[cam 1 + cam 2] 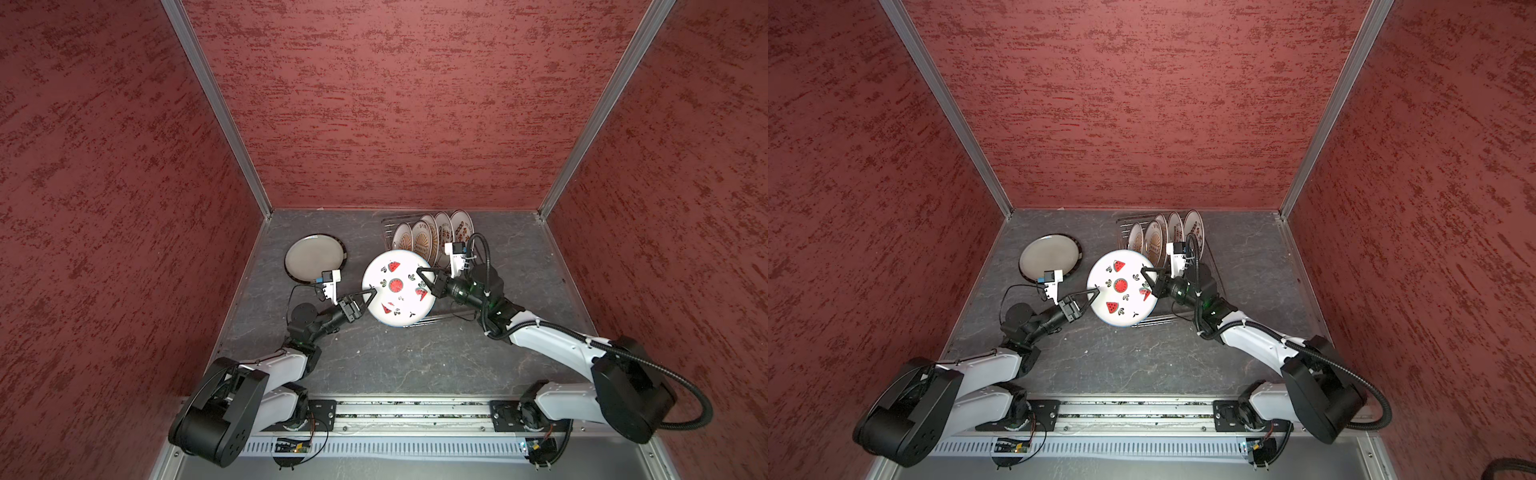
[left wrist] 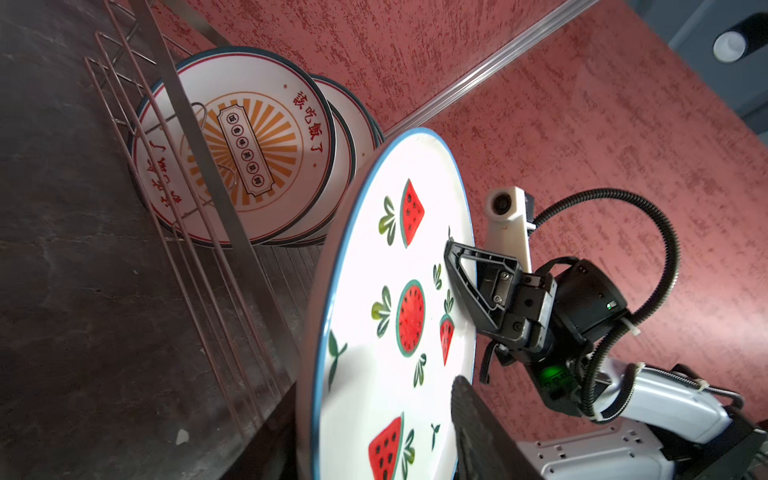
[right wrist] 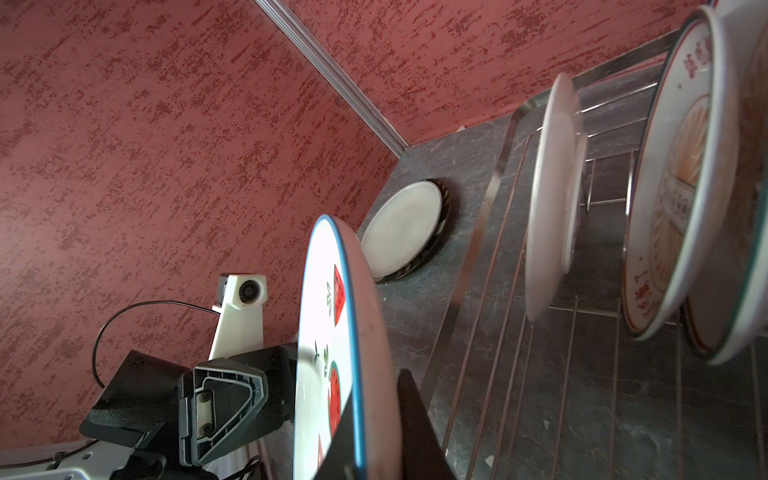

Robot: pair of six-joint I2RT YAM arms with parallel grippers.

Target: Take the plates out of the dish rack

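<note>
At the far left of the table (image 1: 415, 357), a dark-rimmed plate (image 1: 315, 259) lies flat, already out of the rack. Just to its right, the left jaws straddle the near-left rim of the watermelon plate (image 1: 397, 289), one finger over the printed face and one behind. They are closing but not pinching the rim yet.

The watermelon plate hangs tilted in the air between the two arms, clear of the table and in front of the dish rack (image 1: 386, 226). On its right rim the right jaws are clamped narrow and carry it. Behind them, at the back right, a row of printed plates (image 1: 424, 241) stands upright in the rack's prongs.

This looks like a handover partway through unloading: one plate is down, one is passing from right arm to left, and the rest wait.

Next, the left jaws need a firm hold on the rim before the right jaws let go. The plate is smooth and tilted, so an early release could let it swing or slip. The left arm could then carry it toward the dark-rimmed plate and lay it down flat.
</note>
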